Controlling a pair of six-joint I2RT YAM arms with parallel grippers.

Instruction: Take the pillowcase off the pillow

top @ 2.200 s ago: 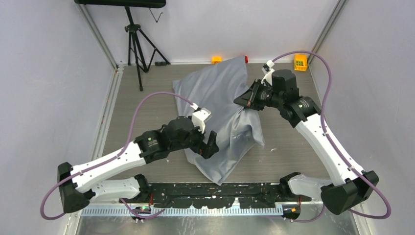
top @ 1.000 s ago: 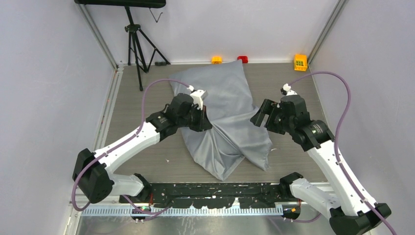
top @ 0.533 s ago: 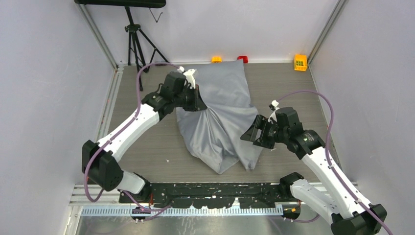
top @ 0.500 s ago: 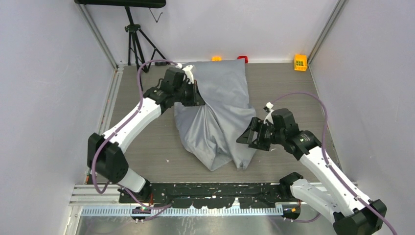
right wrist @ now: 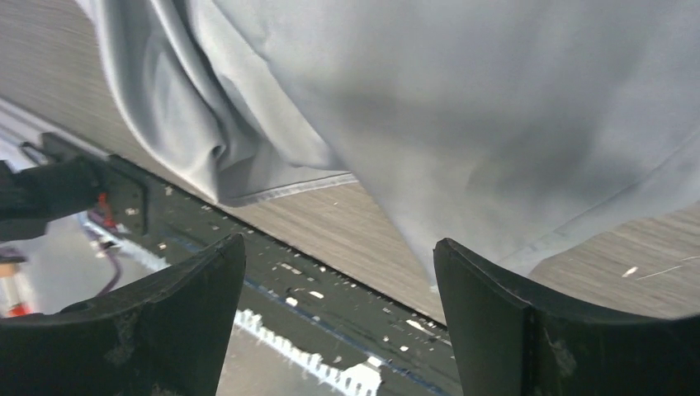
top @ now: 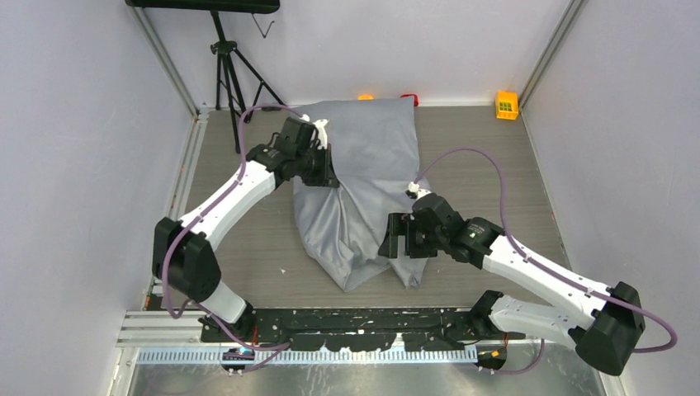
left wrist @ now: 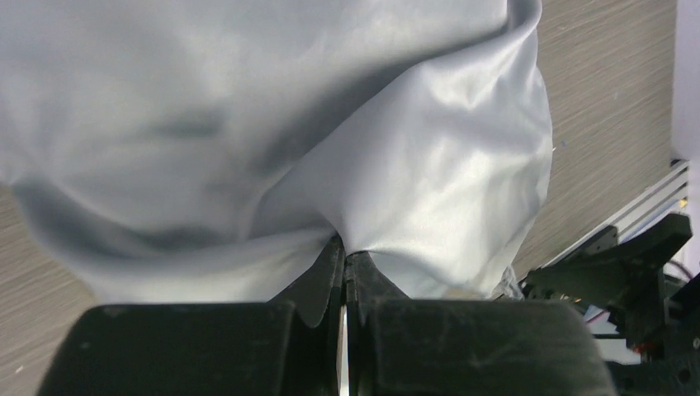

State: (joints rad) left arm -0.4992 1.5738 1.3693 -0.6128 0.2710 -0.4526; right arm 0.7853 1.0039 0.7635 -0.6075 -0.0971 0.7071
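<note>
The grey-blue pillowcase lies wrinkled and slack down the middle of the table, from the back wall toward the near rail. No pillow fills it; no white or yellow shows. My left gripper sits at the sack's left edge, shut on a pinched fold of the pillowcase, with the fabric gathered at my left gripper. My right gripper stands open beside the sack's near right corner. In the right wrist view my right gripper holds nothing, and the pillowcase hangs just beyond the fingertips.
A black tripod stands at the back left. A yellow block and an orange block lie along the back wall. The black rail runs along the near edge, close under the right gripper. Walls close both sides.
The left gripper has drawn its pinched fold toward the back left, shifting the sack backward. The right arm has swung from the back right down to the sack's near right corner.
</note>
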